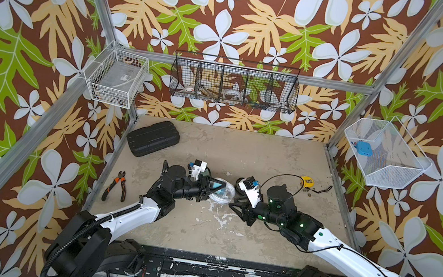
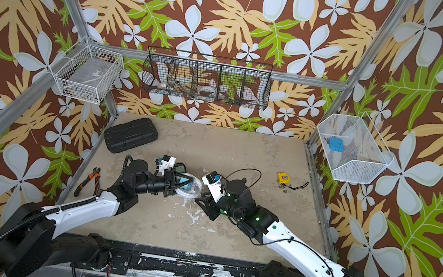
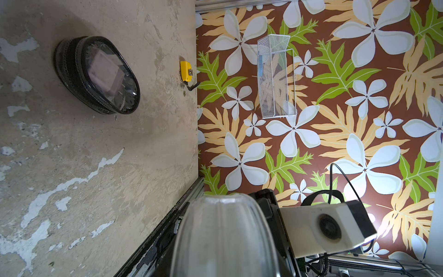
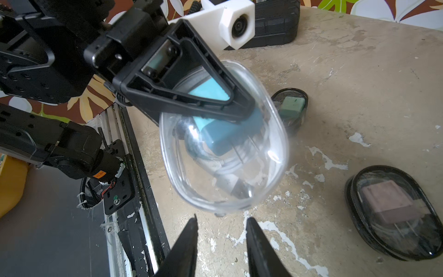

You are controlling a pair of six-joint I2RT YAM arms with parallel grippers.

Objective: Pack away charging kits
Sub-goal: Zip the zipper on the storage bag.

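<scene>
Plainly, the left gripper point(image 4: 237, 112) is clamped on the clear pouch point(image 4: 225, 172). One finger lies across the pouch's face and the other is hidden behind it. The pouch hangs tilted above the table point(image 4: 359, 72), its free end reaching out past the fingertips. Inside, the teal plug point(image 4: 227, 136) sits right under the near finger, and the cable point(image 4: 195, 148) coils around it toward the free end.

The right gripper point(image 4: 222, 223) has its jaws parted with nothing between them. Its tips point at the pouch's free rim and stop just short of it.

The pouch looks light, with soft, glossy walls, so it is probably slippery and would dimple under a pinch. Its rim seems stiffer. The plug is the one hard, weighty thing inside, and it may slide toward the low end if the pouch tips further.

For the right jaws, the safest hold would be the rim at the free end, straddling the edge rather than the bulging face. A light squeeze should do, because a hard one could buckle the wall or press on the prongs. I cannot tell whether the pouch is shut.

The green pouch point(image 4: 290, 108) lies on the table beyond the held pouch from the right jaws. The pink pouch point(image 4: 393, 213) lies flat off to one side of them, well apart.
</scene>
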